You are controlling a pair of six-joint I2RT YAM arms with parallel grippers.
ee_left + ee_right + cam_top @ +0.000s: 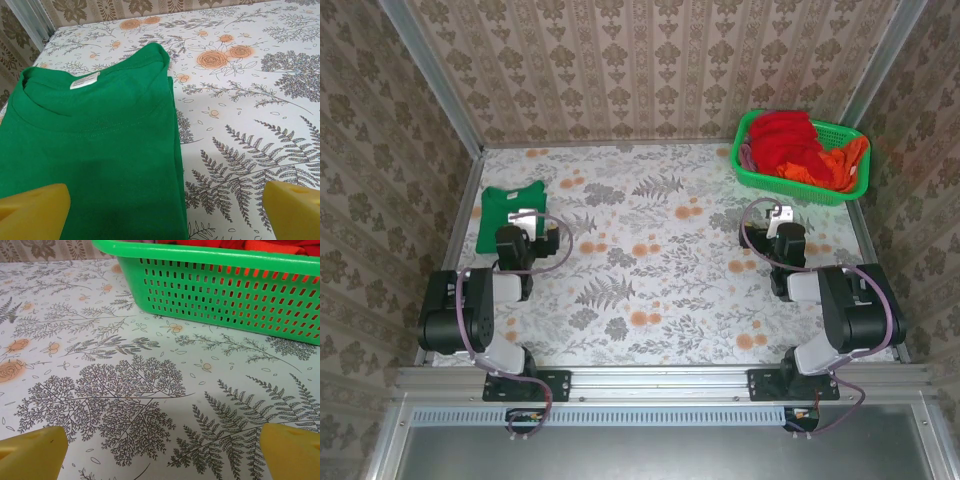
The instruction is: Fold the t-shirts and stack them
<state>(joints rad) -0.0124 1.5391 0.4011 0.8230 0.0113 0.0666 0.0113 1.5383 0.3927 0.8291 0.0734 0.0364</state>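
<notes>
A folded emerald green t-shirt [504,212] lies flat at the table's left side, its collar and white label [84,80] turned toward the back wall. My left gripper [525,222] hovers open at the shirt's near right edge [175,165], its yellow fingertips [35,210] spread wide with nothing between them. A bright red t-shirt [788,140] lies crumpled in the green mesh basket [750,165] at the back right. My right gripper [778,214] is open over bare tablecloth in front of that basket [220,285], its fingertips [290,450] apart and holding nothing.
Orange cloth [840,165] lies in the basket beside the red shirt. The flowered tablecloth [650,250] covers the table between the arms. Patterned walls close in the back and both sides. A metal rail [660,385] runs along the near edge.
</notes>
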